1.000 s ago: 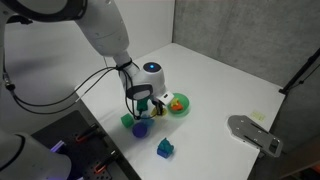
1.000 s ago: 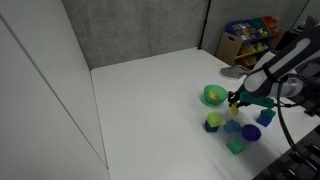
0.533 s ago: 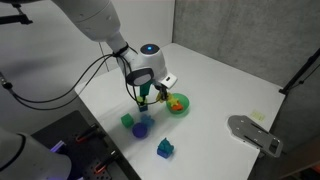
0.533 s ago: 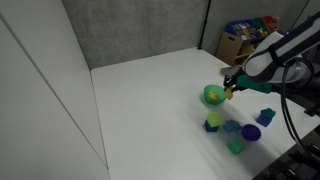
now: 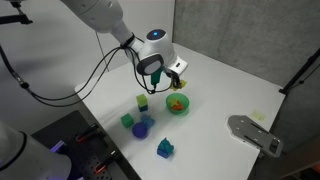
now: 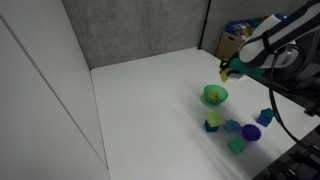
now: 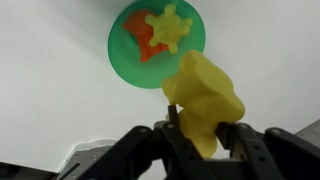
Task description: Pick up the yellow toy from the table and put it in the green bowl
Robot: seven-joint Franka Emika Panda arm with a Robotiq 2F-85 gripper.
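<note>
**White table point(image 5: 225, 85), exterior view, left to right.** A green block point(image 5: 127, 121), a yellow-topped blue block point(image 5: 142, 101) and a purple ball point(image 5: 142, 128) are grouped at the near left. A blue-and-green piece point(image 5: 165, 148) is set nearer, a little apart from them. The green bowl point(image 5: 185, 110) is placed just right of the yellow-topped block. A flat grey object point(image 5: 255, 133) is seen well apart at the near right.

**Bowl contents, wrist view.** An orange piece point(image 7: 140, 35) is seen at the left of the green bowl point(image 7: 150, 72). A yellow star-shaped piece point(image 7: 172, 27) lies to its right and overlaps it.

**Gripper.** The gripper point(image 5: 177, 75) is raised above the table, roughly above the bowl. In the wrist view the yellow toy point(image 7: 205, 95) is clamped between the dark fingers point(image 7: 160, 145), and the jaws are narrowed onto its lower part. The toy is lifted clear of the table and is seen against the bowl's lower right rim. It cannot be told whether the toy hangs exactly over the bowl.

**Limits of view.**
- The bowl's top edge is cut off in the wrist view.
- The fingertips are partly covered by the toy.
- In both exterior views the toy is too small to be made out clearly.
- In an exterior view the gripper point(image 6: 228, 70) is shown above and right of the bowl point(image 6: 207, 99), and the arm is cut off at the right edge.
</note>
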